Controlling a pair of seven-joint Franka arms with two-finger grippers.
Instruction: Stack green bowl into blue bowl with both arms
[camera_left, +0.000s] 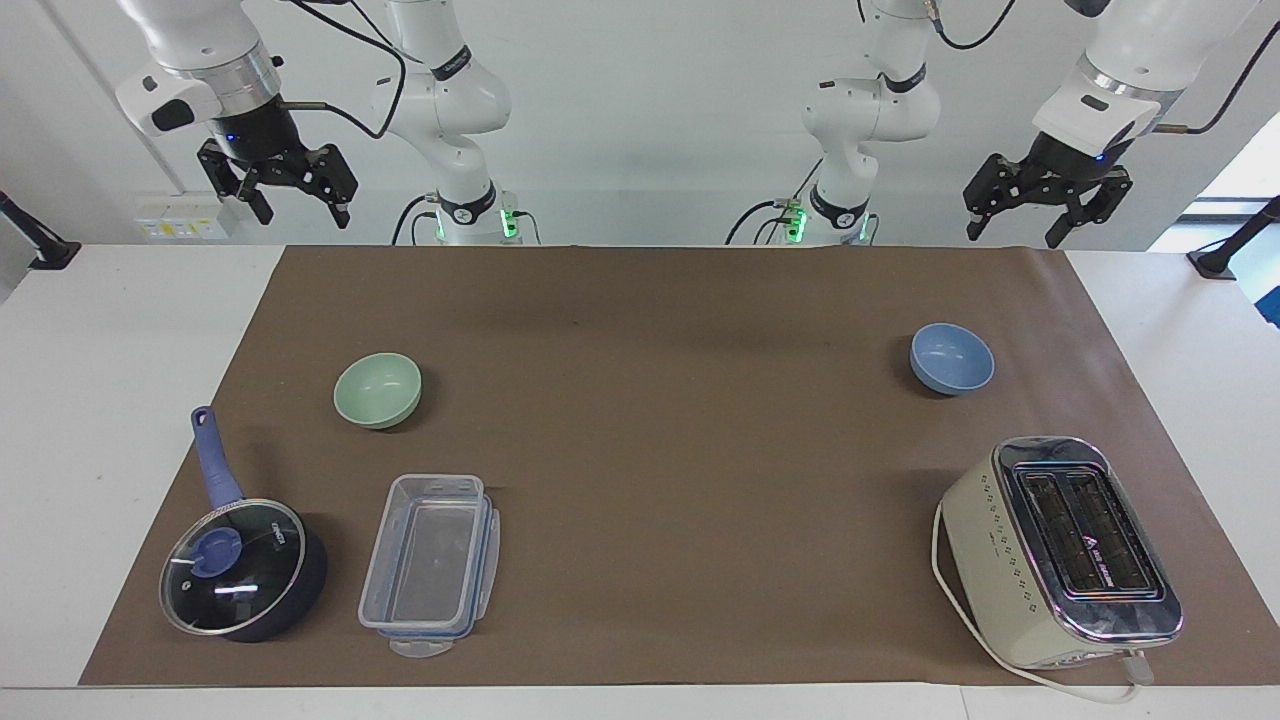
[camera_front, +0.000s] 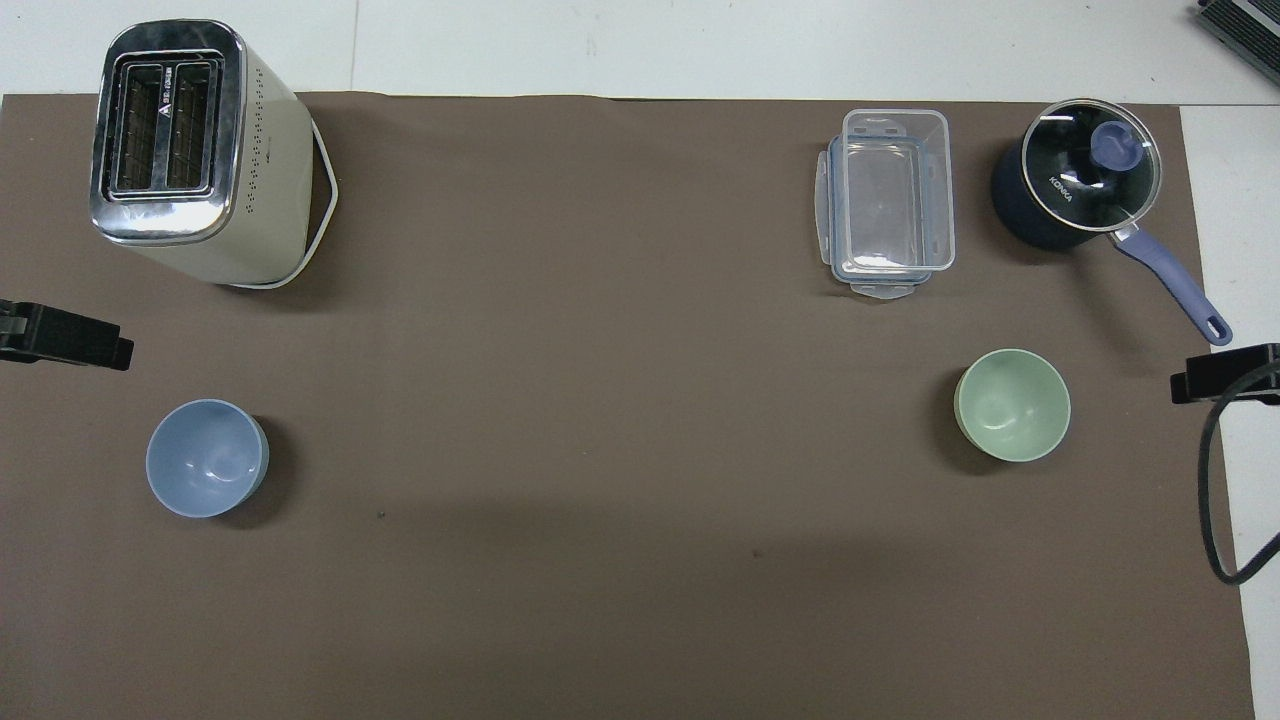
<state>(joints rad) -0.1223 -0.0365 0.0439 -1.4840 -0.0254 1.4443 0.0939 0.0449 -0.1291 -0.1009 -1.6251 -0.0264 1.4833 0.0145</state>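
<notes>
the scene is seen from two high cameras set half a turn apart. in the facing view the table is looked at from across, with the arm bases at 12 o'clock. in the overhead view it is looked down on steeply from the robots' end. the brown mat, toaster and both bowls are shared.
</notes>
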